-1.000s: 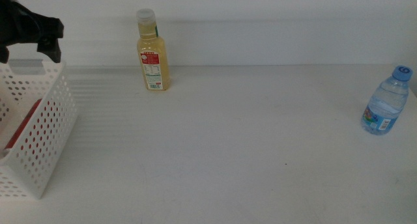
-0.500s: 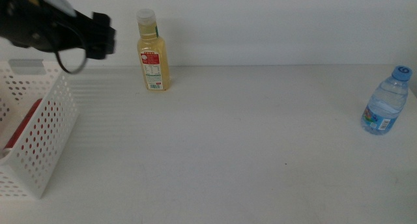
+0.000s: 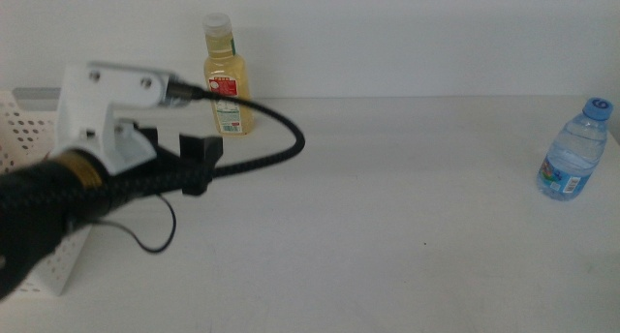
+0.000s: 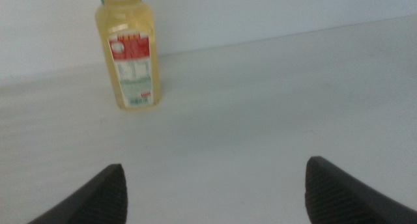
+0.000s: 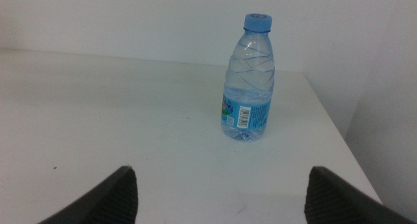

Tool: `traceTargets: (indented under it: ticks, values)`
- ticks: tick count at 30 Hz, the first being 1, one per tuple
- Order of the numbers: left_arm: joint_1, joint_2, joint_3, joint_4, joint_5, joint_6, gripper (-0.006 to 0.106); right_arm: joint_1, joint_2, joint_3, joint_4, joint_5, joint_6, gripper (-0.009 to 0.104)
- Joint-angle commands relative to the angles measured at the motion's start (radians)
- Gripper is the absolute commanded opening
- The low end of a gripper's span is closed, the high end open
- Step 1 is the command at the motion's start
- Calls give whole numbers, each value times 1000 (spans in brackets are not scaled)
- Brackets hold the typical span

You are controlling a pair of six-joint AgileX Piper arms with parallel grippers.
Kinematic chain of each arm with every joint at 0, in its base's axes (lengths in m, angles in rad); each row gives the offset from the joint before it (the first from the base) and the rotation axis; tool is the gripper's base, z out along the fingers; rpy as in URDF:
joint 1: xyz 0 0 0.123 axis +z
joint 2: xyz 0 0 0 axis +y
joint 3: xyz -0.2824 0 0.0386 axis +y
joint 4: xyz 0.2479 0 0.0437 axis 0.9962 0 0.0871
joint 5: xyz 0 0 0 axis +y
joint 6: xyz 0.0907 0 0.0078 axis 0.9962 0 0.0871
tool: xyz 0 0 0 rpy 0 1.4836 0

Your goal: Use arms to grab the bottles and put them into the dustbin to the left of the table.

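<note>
The left gripper [image 4: 212, 185] hung spread wide and empty, yellow-liquid bottle [image 4: 128, 58] standing upright ahead, well apart.

2 upright bottles [image 3: 227, 76] [image 3: 573, 150], well apart

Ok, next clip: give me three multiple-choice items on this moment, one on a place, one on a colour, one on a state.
1. Where does the yellow-liquid bottle stand?
A. far edge of the table
B. inside the dustbin
C. beside the water bottle

2. What colour is the water bottle's cap?
A. white
B. blue
C. red

3. The left end effector is:
A. shut on the yellow-liquid bottle
B. open, empty
C. out of view

Key: A, it stands upright by the back wall; B, the right wrist view shows a blue cap; B, its jaws stand wide apart short of the bottle.
</note>
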State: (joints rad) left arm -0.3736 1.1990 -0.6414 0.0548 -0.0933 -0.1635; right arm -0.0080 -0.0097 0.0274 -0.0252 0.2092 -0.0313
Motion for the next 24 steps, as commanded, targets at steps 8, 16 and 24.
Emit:
traceTargets:
  ticks: [8,16,24]
  values:
    - [-1,-19,159,-137,-379,-13,89,-6,-27,-7,-7,-77,-3,67]
    - [-1,-19,200,-140,-492,40,89,-6,-27,-7,-7,-77,-3,67]
    - [-1,23,199,-140,-549,95,89,-6,-27,-7,-7,-77,-3,67]
